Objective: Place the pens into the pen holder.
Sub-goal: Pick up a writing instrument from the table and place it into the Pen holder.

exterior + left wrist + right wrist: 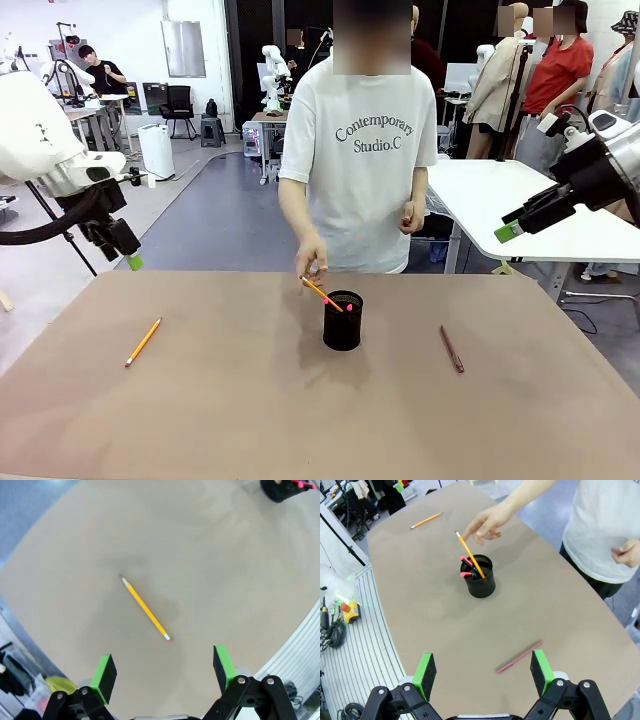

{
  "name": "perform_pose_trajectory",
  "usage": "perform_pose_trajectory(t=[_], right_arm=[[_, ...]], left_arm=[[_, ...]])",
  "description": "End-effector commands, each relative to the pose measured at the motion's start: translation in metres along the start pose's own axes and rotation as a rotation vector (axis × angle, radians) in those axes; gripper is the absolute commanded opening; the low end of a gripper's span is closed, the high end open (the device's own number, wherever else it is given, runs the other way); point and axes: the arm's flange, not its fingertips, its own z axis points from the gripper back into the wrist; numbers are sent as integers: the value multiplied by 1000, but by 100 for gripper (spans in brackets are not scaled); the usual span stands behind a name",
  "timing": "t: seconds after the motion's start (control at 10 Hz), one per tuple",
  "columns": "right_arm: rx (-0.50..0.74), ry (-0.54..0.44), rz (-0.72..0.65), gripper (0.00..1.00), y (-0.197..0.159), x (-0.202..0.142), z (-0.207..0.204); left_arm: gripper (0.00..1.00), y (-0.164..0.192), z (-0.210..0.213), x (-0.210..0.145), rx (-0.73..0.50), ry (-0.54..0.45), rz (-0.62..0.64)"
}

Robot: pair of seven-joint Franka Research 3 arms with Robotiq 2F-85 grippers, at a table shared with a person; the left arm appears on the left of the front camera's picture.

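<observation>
Left claw (165,667) is hanging with jaws apart above a loose yellow pencil (146,609), holding nothing. The right claw (483,669) is also gaping empty over the brown desk (250,420). Across it, a person's hand (487,524) is reaching down toward the black mesh pen holder (479,577), which is standing upright mid-desk. An orange pencil (470,555) is leaning out of it beside two dark pens with red tips (466,560). A reddish-brown pen (519,657) is lying flat, well apart on the holder's right.
</observation>
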Motion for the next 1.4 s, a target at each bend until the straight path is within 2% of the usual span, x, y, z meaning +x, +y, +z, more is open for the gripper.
perform_pose_trajectory(t=[0.0, 0.3, 0.4, 0.5, 1.0, 1.1, 1.3], right_arm=[[2, -14, 1, 100, 0, 2, 0], [2, -14, 1, 100, 0, 2, 0], [2, -14, 1, 100, 0, 2, 0], [2, -14, 1, 100, 0, 2, 0], [2, -14, 1, 100, 0, 2, 0], [2, -14, 1, 100, 0, 2, 0], [2, -14, 1, 100, 0, 2, 0]], left_arm=[[100, -4, -7, 1, 7, 15, 47], [100, -2, -42, -14, 121, 18, 79], [100, -4, -39, -10, 30, -82, 56], [100, 1, -33, -9, 51, 17, 55], [100, -2, -38, -8, 48, 4, 58], [100, -5, -57, -5, 46, 73, 35], [100, -2, -80, -5, 72, 111, 108]])
